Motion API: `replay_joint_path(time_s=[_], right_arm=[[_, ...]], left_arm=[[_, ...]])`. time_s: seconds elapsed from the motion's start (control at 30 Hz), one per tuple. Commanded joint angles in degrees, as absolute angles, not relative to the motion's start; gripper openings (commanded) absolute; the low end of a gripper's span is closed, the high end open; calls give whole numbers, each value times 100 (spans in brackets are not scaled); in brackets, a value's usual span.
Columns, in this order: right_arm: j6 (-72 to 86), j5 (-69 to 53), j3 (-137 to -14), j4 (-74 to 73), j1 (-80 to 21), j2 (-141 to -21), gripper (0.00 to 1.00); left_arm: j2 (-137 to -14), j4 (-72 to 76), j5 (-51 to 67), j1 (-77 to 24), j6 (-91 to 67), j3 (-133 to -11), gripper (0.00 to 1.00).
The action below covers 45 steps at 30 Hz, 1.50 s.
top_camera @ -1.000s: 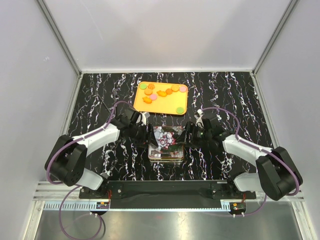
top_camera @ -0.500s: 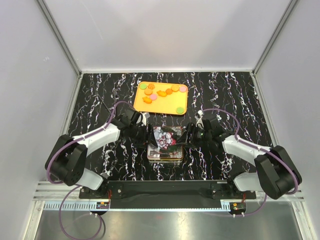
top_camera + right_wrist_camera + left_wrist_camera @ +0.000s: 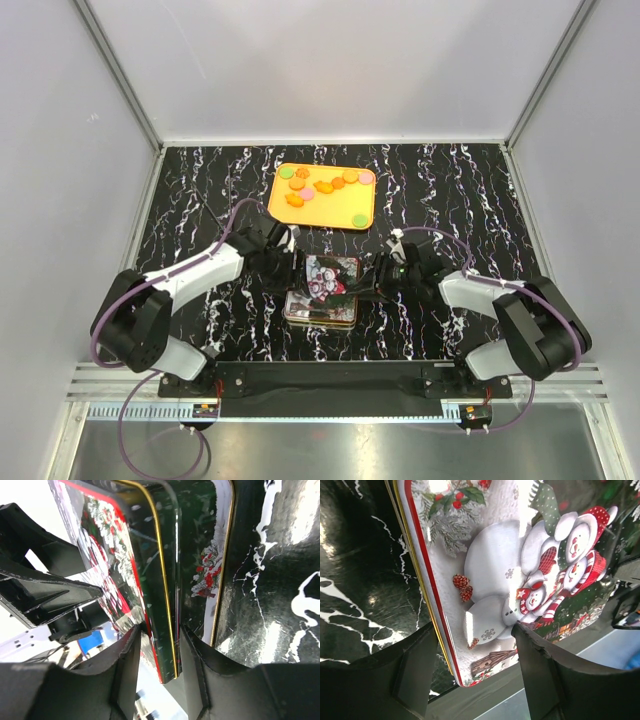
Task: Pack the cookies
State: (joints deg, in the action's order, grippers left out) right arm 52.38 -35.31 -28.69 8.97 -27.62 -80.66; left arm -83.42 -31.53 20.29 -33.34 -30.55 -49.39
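Note:
The cookies, small flat orange, pink and green pieces, lie on an orange tray at the back. In front of it is a tin with a snowman lid, tilted over the tin base. My left gripper grips the lid's left edge. In the left wrist view its jaws straddle the lid. My right gripper is shut on the lid's right edge. In the right wrist view the lid rim sits between its jaws, above the base.
The table top is black marble-patterned. White enclosure walls stand on the left, right and back. The arm bases and a rail run along the near edge.
The tin and lid have shifted a little left and toward the near edge. Both grippers moved with them, the right one reaching further left, and the lid looks more tilted.

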Motion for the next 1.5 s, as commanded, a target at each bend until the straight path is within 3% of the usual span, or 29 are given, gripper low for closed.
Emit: replay_joint_path(time_s=[0.0, 0.5, 1.2, 1.47], right_arm=[[5810, -4491, -2962, 2083, -2909, -8173, 40], [5423, -4113, -2979, 1670, -2900, -7937, 59], [4290, -3235, -3533, 255, -3190, -7005, 62], [4017, -2813, -3393, 457, -3567, -7102, 60]], left_arm=[[-8280, -2618, 2444, -3656, -3076, -5343, 64], [-7945, -3067, 2408, -3656, -2918, -5563, 68], [-8411, -2655, 3155, -3630, -3085, -5405, 79], [-8675, -2795, 3384, -3595, -2936, -5546, 77]])
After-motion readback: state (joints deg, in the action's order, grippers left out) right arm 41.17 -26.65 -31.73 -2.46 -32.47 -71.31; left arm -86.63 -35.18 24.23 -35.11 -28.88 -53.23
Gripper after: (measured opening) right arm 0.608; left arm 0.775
